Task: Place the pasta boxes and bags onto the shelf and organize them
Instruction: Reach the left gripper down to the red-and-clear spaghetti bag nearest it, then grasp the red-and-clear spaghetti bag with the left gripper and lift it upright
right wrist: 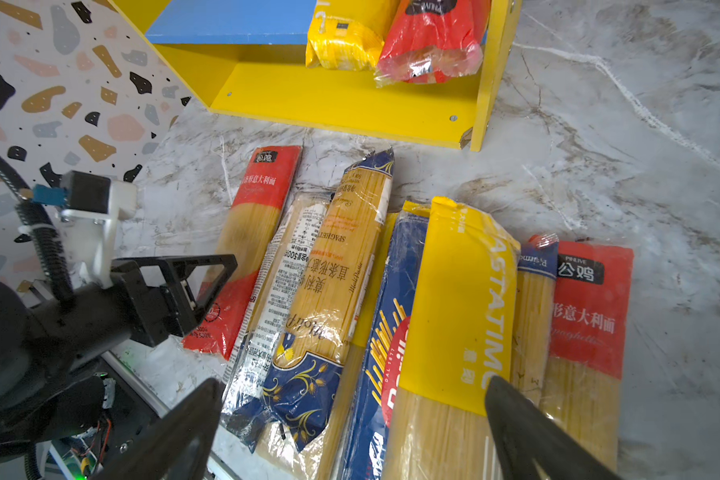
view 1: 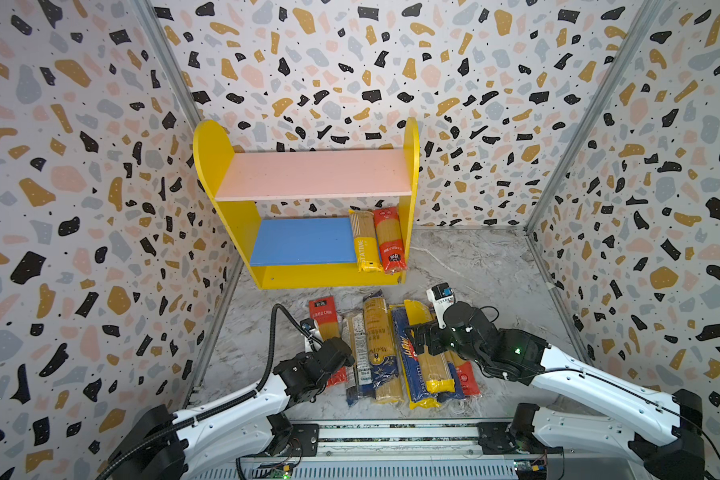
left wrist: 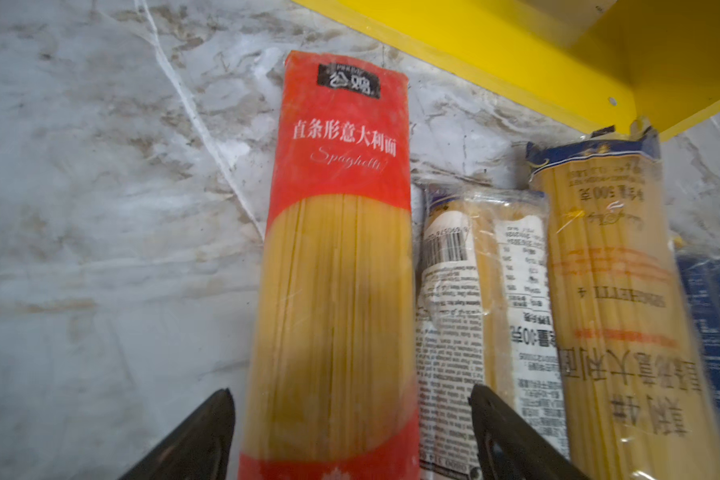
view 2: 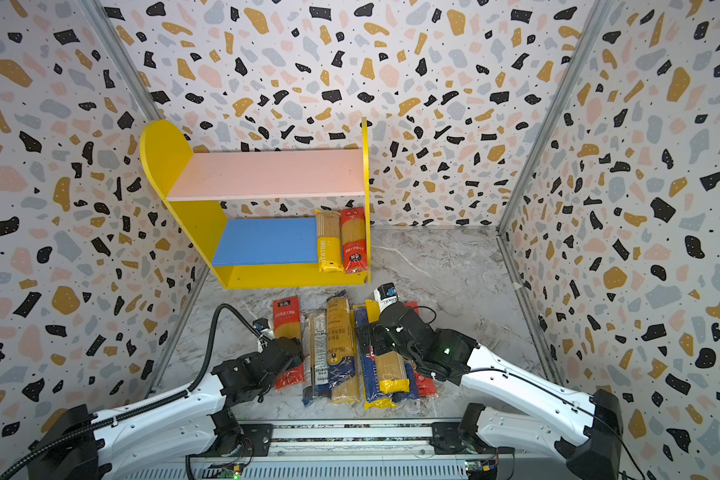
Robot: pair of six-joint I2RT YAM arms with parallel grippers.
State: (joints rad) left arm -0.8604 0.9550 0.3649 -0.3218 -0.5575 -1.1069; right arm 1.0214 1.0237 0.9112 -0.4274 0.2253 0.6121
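Yellow wood, a pink board, a blue board: in a top view the shelf [view 1: 213, 158] stands well ahead of both claws. Only two packs are on it, the shelved yellow pack [view 1: 364, 243] and the shelved red pack [view 1: 389, 241], side by side on the blue board. The rest lie flat in a row on the marble table [view 1: 474, 266], right beneath the claws. The left claw [view 1: 333, 353] hangs over the red pack [view 1: 323, 318] at the row's end, and the right claw [view 1: 427, 338] hangs over the yellow pack [view 1: 433, 370] riding on top of the pile.

In the left wrist view, the red pack runs straight out between the fingers. The left claw is spread wide with daylight on both sides, and nothing is gripped. One finger is over bare marble. The other sits above the clear labelled pack [left wrist: 474, 291] just beside. The shelf's base lies beyond the pack's far end.

In the right wrist view, this claw is also wide and empty. The yellow pack runs forward close to one finger, with the Barilla pack [right wrist: 391, 311] alongside it.

This looks like lining up a pick, early in the job. Next, I'd say, the left claw drops and closes across the red pack. Its inner finger must slip into the seam without pinching the neighbour.
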